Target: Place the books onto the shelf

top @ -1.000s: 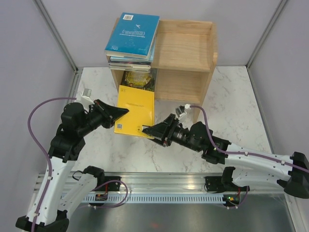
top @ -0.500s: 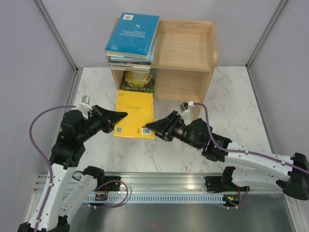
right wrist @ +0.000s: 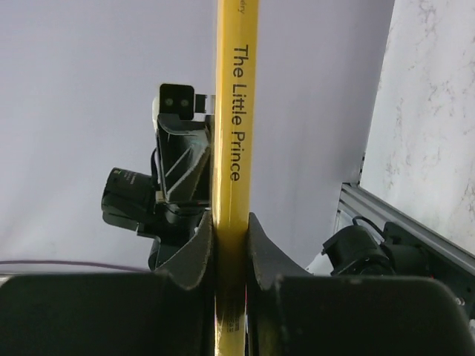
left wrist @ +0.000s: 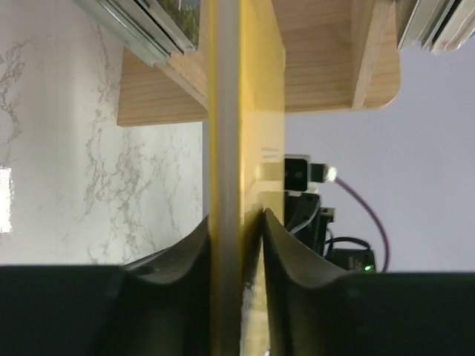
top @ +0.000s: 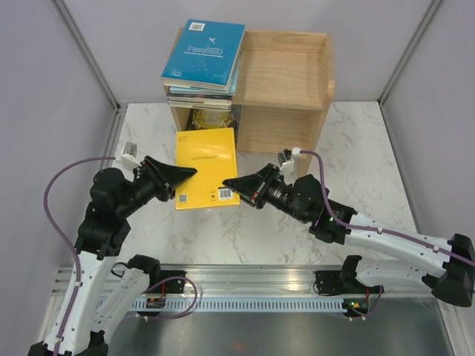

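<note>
One yellow book [top: 204,162], gripped by the right claw as the left claw [top: 191,173] lets go, before one shelf [top: 286,111]; spine title legible only from right wrist.

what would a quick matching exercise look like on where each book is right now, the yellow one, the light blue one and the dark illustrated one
Things:
1. yellow book
2. light blue book
3. dark illustrated book

Places:
a. topmost on the upper tier of the shelf
b. inside the shelf's lower compartment, at its left
c. pinched at its edge by the right tool, the left tool opening around it

Pairs: 1-c, 2-a, 3-b
</note>
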